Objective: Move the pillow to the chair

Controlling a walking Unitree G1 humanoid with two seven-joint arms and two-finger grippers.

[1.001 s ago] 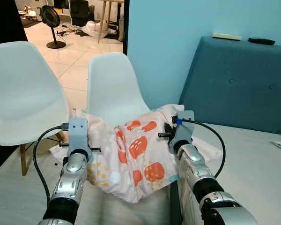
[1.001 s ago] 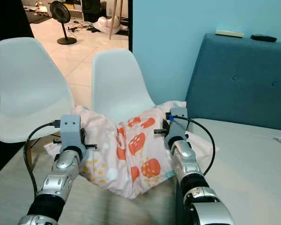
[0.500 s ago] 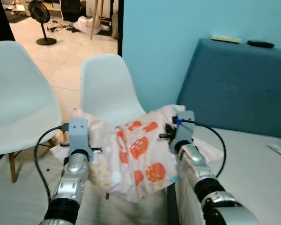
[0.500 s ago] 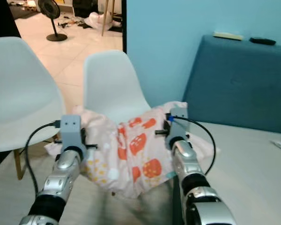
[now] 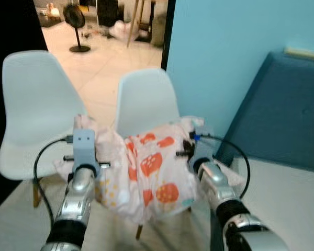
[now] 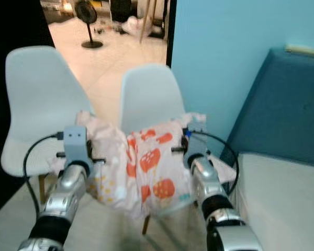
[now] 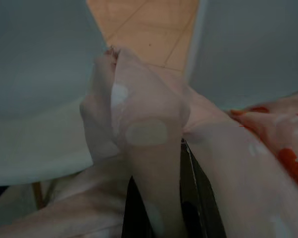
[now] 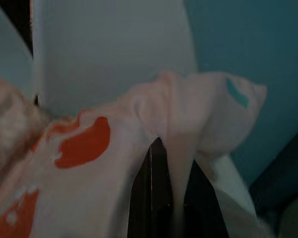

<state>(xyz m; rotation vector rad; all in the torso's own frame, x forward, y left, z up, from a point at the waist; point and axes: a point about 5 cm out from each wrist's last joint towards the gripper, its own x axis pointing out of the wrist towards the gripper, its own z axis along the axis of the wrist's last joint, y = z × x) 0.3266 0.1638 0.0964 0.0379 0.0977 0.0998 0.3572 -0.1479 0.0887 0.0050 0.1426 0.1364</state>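
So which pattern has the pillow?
The pillow is pale pink with orange shapes and white dots; left eye view is clearest.

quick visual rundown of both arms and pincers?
Both arms are jointed silver metal with black bands. Each wrist carries a grey boxy camera mount with a looping black cable. The left pincer and right pincer each have two long black fingers. A blue mark sits on the right mount.

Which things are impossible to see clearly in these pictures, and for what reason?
- Seat of the nearer white chair: head views, covered by the held pillow.
- Inner sides of left gripper fingertips: left wrist view, hidden by pinched pillow fabric.
- Inner sides of right gripper fingertips: right wrist view, hidden by a pinched fold.
- Flat object on the blue headboard: cut by the edge, blurred.
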